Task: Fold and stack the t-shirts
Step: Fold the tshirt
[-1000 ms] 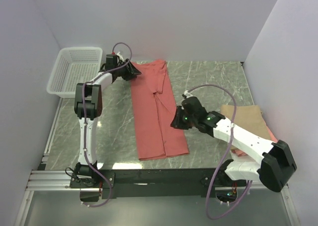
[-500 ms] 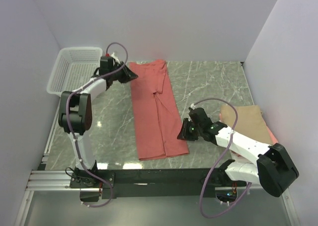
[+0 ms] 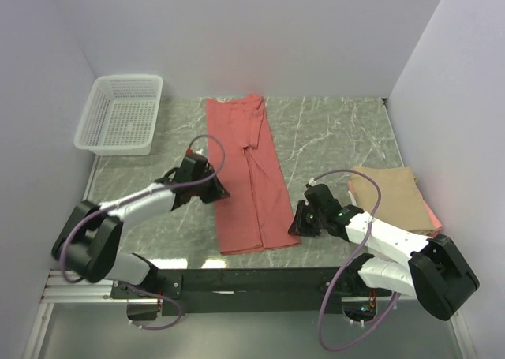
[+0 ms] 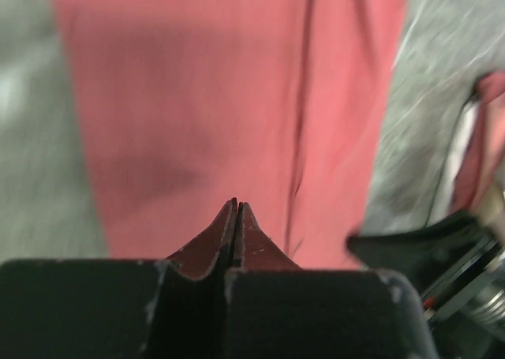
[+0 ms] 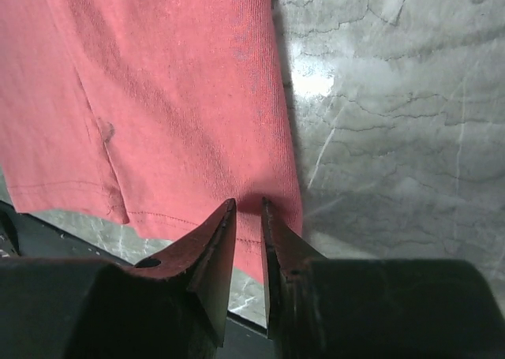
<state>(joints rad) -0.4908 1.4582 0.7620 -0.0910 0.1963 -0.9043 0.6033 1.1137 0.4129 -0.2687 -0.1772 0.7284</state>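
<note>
One salmon-red cloth t-shirt (image 3: 246,166), folded into a long strip, lies central. At its left edge the left gripper (image 3: 215,192) is clenched, and the right gripper (image 3: 297,220) sits slightly parted over the near-right corner. Crosswise fold pending, I judge: it needs both near corners pinched.

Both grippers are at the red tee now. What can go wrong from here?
1. The left gripper is shut with no cloth between its fingers, over the salmon-red t-shirt's left side. Unless it reopens, it may only push and wrinkle the fabric.
2. The right gripper stands only narrowly open at the hem's right corner. It may catch a single layer or slip off the edge.
</note>
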